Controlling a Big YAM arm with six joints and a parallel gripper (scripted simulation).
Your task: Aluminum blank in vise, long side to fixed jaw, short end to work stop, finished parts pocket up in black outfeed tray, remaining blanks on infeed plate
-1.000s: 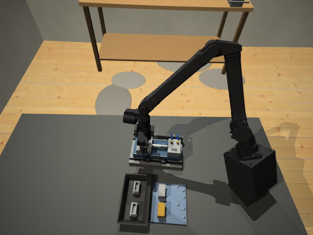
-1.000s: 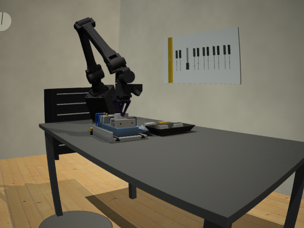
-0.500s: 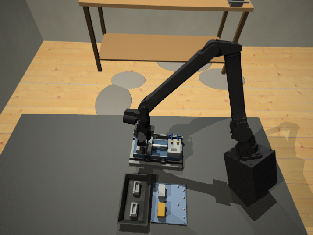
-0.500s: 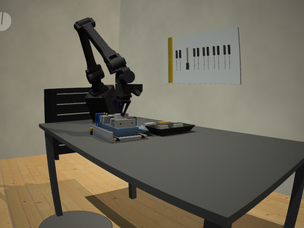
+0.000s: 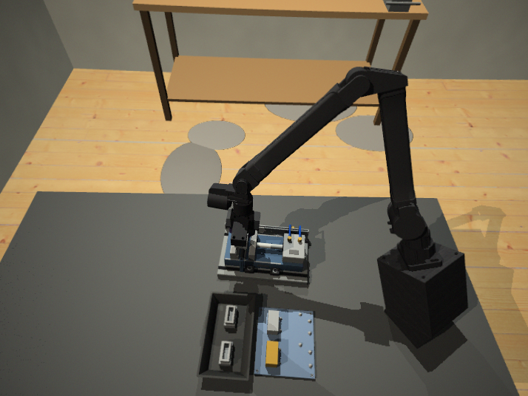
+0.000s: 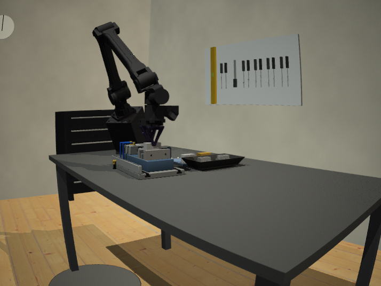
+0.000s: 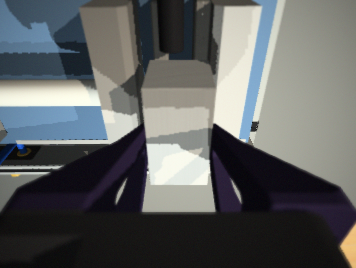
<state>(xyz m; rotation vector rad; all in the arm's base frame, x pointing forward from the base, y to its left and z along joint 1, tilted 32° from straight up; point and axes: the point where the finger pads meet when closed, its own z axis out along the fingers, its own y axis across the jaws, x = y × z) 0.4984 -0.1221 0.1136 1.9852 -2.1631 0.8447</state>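
Note:
My gripper (image 5: 239, 250) (image 6: 152, 142) (image 7: 178, 133) is shut on a plain gray aluminum blank (image 7: 177, 115) and is down inside the blue vise (image 5: 266, 261) (image 6: 153, 165), at the end away from the jaw with hoses (image 5: 293, 252). In the wrist view the blank sits between two gray vise blocks, with a dark rod (image 7: 170, 27) just beyond its far end. Whether it rests on the low bars is hidden. Two finished parts (image 5: 231, 317) (image 5: 225, 353) lie pocket up in the black outfeed tray (image 5: 207, 336) (image 6: 233, 160). A gray blank (image 5: 273, 320) and a brass blank (image 5: 272, 352) (image 6: 203, 153) lie on the infeed plate (image 5: 296, 345).
The arm's black base (image 5: 421, 294) stands at the table's right. The tray and the infeed plate sit side by side just in front of the vise. A wooden shelf unit (image 5: 264, 80) stands on the floor behind the table.

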